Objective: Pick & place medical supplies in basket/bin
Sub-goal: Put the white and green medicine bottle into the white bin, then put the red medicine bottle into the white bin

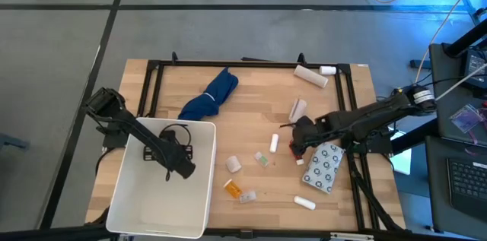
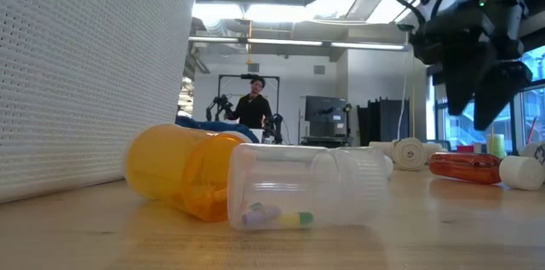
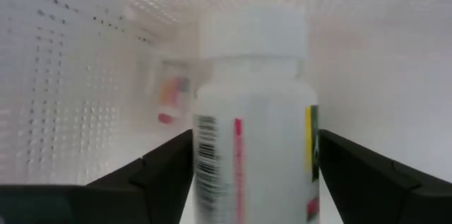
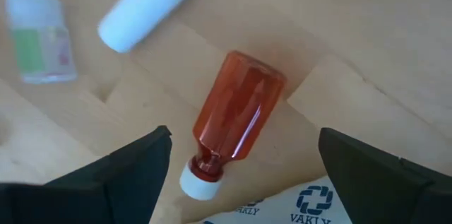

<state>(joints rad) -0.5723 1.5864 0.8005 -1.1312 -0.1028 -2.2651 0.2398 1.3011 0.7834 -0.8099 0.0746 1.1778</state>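
Your left gripper [image 1: 181, 166] hangs inside the large white plastic tub [image 1: 124, 210], fingers parted around a white labelled bottle [image 3: 254, 118]. Your right gripper [image 4: 240, 174] spreads wide above the red bottle [image 4: 236, 114], dotted white packet [image 1: 323, 167] just beside.

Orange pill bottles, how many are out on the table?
1: the orange pill bottle lies on its side beside a clear vial, right of the tub. Others may hide inside it.

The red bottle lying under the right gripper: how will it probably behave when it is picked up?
The red bottle lies on its flat side, so it is unlikely to roll if nudged. Its smooth, glossy wall looks slippery. The right gripper hangs open above it.
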